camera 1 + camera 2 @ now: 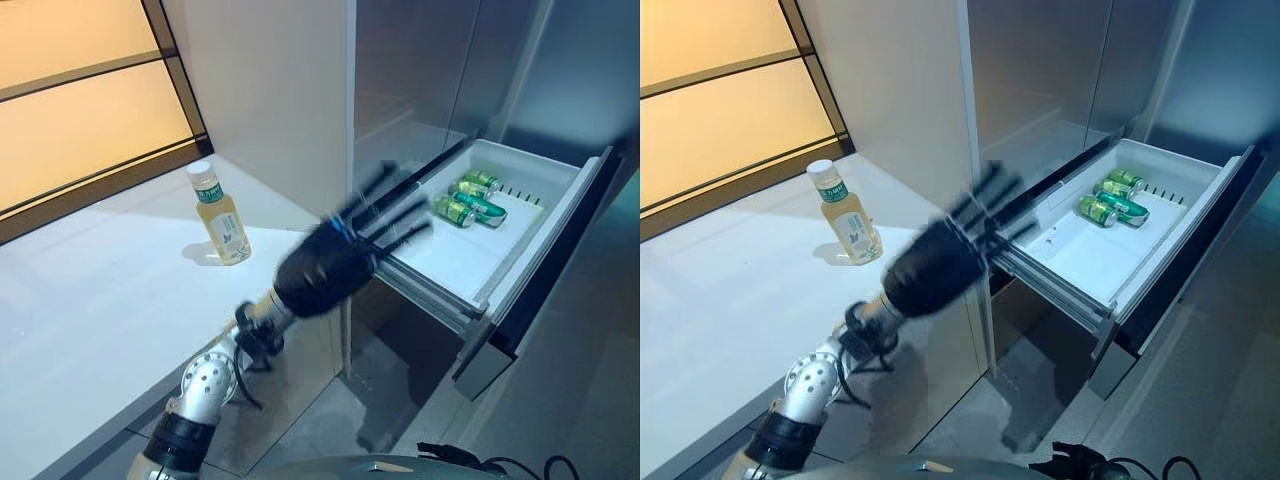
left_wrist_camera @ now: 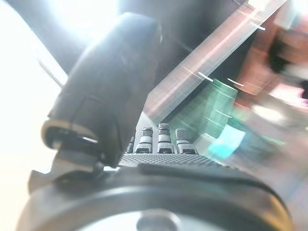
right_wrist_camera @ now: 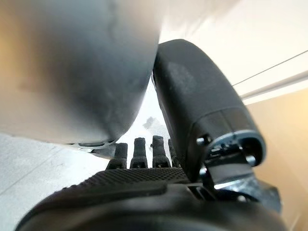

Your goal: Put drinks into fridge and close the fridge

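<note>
The left hand (image 1: 325, 268) hangs in the air between the table (image 1: 90, 330) and the pulled-out fridge drawer (image 1: 470, 262), its fingers (image 1: 395, 215) stretched straight toward the drawer and gripping nothing. Four green cans (image 1: 470, 198) lie on their sides at the far end of the drawer. One bottle (image 1: 220, 215) is left out, standing upright on the table near the wall, well apart from the hand.

The right hand (image 3: 144, 183) shows only in its own wrist view, fingers straight and empty, close to a pale surface.

That bottle looks like thin plastic filled with pale liquid, so I'd judge it moderately light but top-heavy enough to tip if nudged near the white cap. Its sides are smooth and probably slick; the safest hold seems to be around the labelled middle of the body, thumb opposite the fingers, squeezing gently since the walls may give.
</note>
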### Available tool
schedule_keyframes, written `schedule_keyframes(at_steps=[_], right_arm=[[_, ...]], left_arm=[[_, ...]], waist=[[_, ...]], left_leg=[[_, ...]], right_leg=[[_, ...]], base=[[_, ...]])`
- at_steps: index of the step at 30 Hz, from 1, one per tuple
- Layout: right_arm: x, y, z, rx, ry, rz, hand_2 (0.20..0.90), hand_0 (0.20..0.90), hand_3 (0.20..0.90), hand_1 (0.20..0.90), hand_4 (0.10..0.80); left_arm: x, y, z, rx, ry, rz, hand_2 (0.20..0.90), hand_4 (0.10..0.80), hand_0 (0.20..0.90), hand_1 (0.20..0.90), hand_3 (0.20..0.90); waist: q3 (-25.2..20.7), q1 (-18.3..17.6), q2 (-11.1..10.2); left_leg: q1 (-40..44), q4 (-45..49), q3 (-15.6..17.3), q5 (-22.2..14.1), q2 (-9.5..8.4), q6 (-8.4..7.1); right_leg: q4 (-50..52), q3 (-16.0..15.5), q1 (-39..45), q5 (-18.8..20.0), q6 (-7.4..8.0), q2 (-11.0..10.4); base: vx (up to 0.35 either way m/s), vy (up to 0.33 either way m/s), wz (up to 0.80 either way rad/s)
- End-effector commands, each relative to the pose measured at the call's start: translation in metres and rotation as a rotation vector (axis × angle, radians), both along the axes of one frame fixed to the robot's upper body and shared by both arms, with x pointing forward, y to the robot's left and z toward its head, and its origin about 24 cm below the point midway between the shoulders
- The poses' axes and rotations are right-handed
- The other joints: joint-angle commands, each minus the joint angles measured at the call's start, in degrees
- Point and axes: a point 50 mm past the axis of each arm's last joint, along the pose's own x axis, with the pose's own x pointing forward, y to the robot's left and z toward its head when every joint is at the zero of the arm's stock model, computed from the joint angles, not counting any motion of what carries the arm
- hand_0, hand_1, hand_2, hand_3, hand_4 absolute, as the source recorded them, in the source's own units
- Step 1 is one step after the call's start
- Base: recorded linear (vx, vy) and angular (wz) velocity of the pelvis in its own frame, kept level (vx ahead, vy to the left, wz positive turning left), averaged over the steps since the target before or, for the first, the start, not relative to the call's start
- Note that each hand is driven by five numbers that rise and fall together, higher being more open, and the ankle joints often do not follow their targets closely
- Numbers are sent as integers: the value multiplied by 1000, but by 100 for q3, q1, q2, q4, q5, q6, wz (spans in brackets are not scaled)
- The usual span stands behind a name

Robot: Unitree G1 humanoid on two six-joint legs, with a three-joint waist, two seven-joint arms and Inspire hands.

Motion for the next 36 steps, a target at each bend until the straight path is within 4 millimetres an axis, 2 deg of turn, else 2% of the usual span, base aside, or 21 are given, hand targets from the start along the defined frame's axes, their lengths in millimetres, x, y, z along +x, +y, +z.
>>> schedule_keyframes(at_steps=[1,2,3,7,10,12,15,18,24,36], right_arm=[[0,27,-6,50,-3,38,900,900,900,900,800],[-2,29,-6,56,-2,32,900,900,900,900,800],[-6,30,-7,57,3,36,900,900,900,900,800],[-14,30,-8,58,22,45,900,900,900,900,800],[-11,32,-8,58,25,54,900,900,900,900,800],[-10,32,-8,58,22,57,900,900,900,900,800],[-3,32,-7,55,11,71,900,900,900,900,800],[3,30,-6,56,0,84,900,900,900,900,800],[10,24,-4,52,-1,104,900,900,900,900,800],[0,14,-4,24,43,121,900,900,900,900,800]], left_arm=[[5,38,45,-52,-234,357,900,800,900,900,900],[0,57,61,78,-376,664,900,800,900,900,900],[-4,66,71,136,-453,822,900,800,900,900,900],[-8,83,94,258,-543,1155,900,800,900,900,900],[-4,85,99,390,-558,1316,900,800,900,900,900],[2,85,98,463,-524,1352,900,800,900,900,900],[20,93,84,634,-388,1410,900,800,900,900,900],[29,101,73,716,-323,1425,900,800,900,900,900],[38,113,59,777,-237,1451,900,800,900,900,900],[46,127,45,814,-126,1453,900,800,900,900,900]], waist=[[-17,89,-436],[-27,145,-452],[-46,174,-464],[-140,250,-502],[-171,319,-498],[-178,343,-492],[-184,389,-459],[-177,417,-434],[-165,409,-404],[-159,255,-385]], left_leg=[[-6,35,89,-406,-599,560],[-20,35,31,-401,-607,549],[-29,35,8,-401,-608,541],[-56,35,-72,-399,-614,503],[-72,35,-145,-392,-619,491],[-80,35,-173,-383,-625,488],[-95,35,-223,-371,-635,488],[-88,35,-221,-362,-637,491],[-68,35,-163,-363,-627,487],[6,35,14,-396,-604,498]], right_leg=[[56,185,-58,22,-376,317],[56,124,-38,-9,-364,314],[56,80,-35,-28,-355,310],[56,-25,-14,-92,-349,306],[56,-102,2,-113,-350,301],[56,-134,9,-118,-349,299],[56,-171,16,-127,-343,299],[56,-189,34,-132,-337,287],[56,-181,50,-140,-333,278],[56,-70,77,-143,-319,268]], base=[[-8,-23,12],[-9,-22,14],[-9,-27,15],[2,-8,16],[-1,-1,17],[-3,7,18],[-8,16,11],[-2,9,1],[6,18,0],[12,20,-1]])
